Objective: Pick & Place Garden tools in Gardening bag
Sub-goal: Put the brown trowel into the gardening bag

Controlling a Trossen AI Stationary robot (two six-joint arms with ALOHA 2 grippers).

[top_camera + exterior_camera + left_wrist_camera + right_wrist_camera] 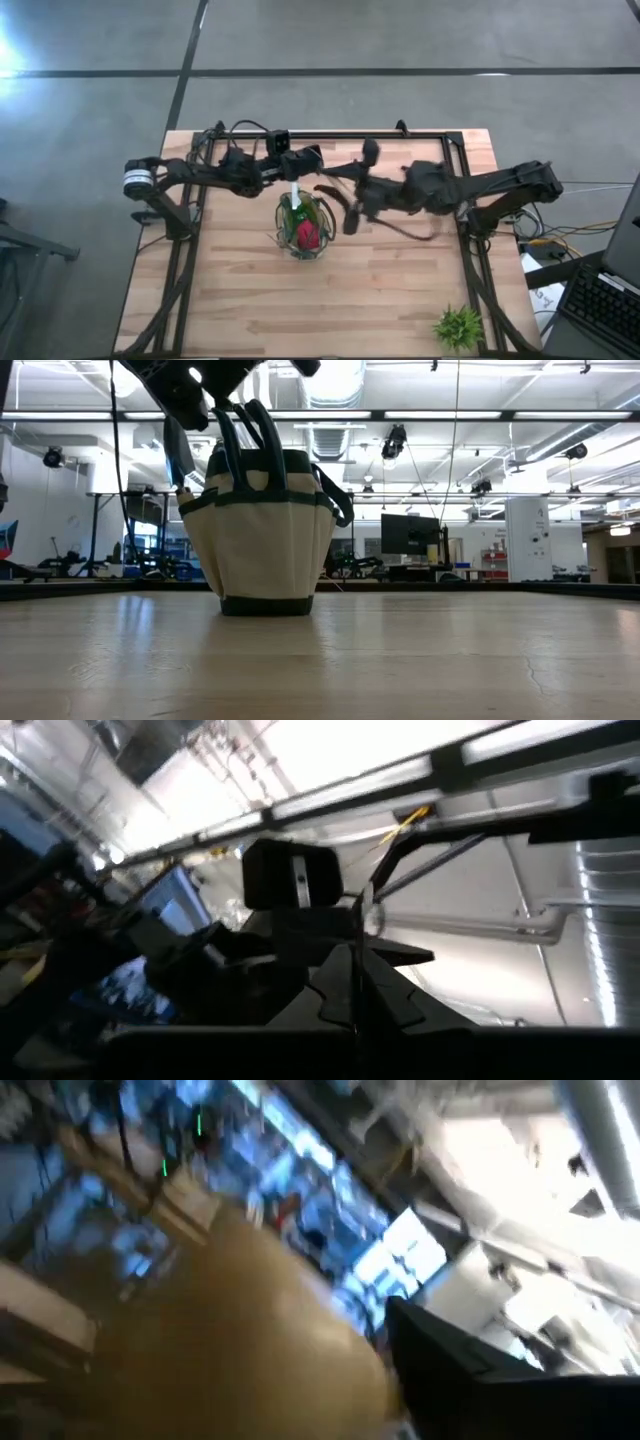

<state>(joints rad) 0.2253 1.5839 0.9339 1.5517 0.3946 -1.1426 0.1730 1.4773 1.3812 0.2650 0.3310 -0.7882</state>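
Olive-tan bag [303, 228] sits upright near the middle of the wooden table [380, 290]; in the low view [262, 535] we see it standing flat, dark green rim and loop handles up. From above we make out a red piece [307, 235] and green bits inside it, and a white handle [295, 193] sticking out at its far rim. We can't identify the individual tools in there; too small and packed together.

Left gripper [303, 163] is above the table just behind the bag's far side, arm coming in from the left edge. In the left wrist view [352, 992] its fingers meet in the centre, a thin stick-like tool visible between them, so we read it as closed and holding that.

Right gripper [352, 205] hangs just to the right of the bag, arm reaching in from the right. A dark thin shape [351, 218] sits at its tip; we can't tell whether that's a tool or a finger, nor how the jaws stand. Right wrist view is mostly a tan blur, only one dark finger [470, 1370] visible.

Small green plant [458, 326] stands at the near right corner, well apart from everything.
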